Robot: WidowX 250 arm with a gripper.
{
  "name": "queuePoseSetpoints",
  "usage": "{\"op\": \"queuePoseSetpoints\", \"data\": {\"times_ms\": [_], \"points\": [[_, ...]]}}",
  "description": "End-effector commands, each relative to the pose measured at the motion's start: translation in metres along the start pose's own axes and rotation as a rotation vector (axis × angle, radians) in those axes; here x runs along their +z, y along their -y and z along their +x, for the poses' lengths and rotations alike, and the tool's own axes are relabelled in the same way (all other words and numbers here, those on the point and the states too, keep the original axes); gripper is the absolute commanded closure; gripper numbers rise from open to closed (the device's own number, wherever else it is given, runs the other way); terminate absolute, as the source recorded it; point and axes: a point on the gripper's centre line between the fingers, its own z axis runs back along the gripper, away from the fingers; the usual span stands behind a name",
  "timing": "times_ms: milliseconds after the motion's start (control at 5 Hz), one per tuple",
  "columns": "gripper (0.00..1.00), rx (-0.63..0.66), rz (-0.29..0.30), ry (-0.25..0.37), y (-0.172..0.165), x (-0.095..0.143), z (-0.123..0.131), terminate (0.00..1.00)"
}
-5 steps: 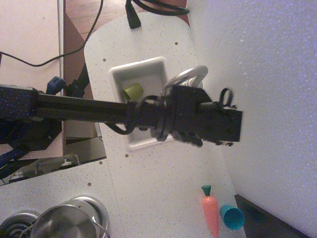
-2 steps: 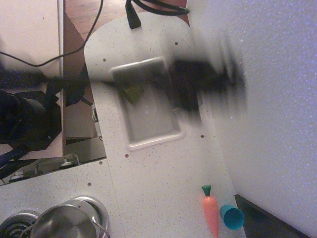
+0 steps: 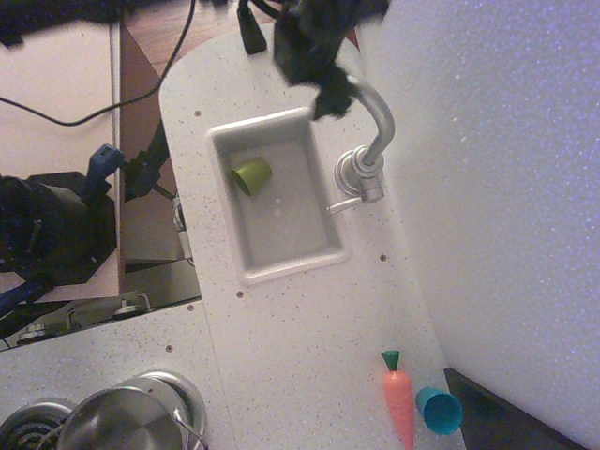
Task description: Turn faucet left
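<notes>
The faucet [image 3: 360, 175] is a shiny silver tap standing on the counter at the right rim of the white sink [image 3: 246, 253]. Its gooseneck spout [image 3: 380, 117] rises toward the top of the view and curves left, past the sink's far right corner. Its thin lever [image 3: 343, 205] points left toward the basin. My black gripper [image 3: 328, 97] comes in from the top edge, blurred, with its tip at the spout's end. I cannot tell whether the fingers are around the spout or only beside it. A green cup [image 3: 251, 173] lies in the sink.
An orange toy carrot [image 3: 398, 401] and a teal cup [image 3: 438, 410] lie on the counter at the lower right. Steel pots [image 3: 122, 417] sit at the lower left. A white wall [image 3: 497, 187] runs close along the right of the faucet. A black cable [image 3: 251, 33] lies at the counter's far end.
The arm has swept from lying across the sink and faucet to the top of the view. The faucet, sink and green cup are now uncovered. The gripper's tip is now at the spout's end.
</notes>
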Motion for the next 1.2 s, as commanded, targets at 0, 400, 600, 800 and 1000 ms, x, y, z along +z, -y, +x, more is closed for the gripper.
{"op": "queuePoseSetpoints", "data": {"times_ms": [0,400,600,800,1000], "points": [[0.0,-0.051,-0.07,-0.02,-0.025,0.008,-0.008,0.0],[0.0,-0.053,-0.202,0.015,-0.05,-0.005,-0.004,0.0],[0.0,-0.066,-0.213,0.035,-0.062,-0.012,0.001,0.0],[0.0,-0.087,-0.202,0.069,-0.074,-0.024,0.008,0.0],[0.0,-0.087,-0.202,0.069,-0.074,-0.024,0.008,0.0]]}}
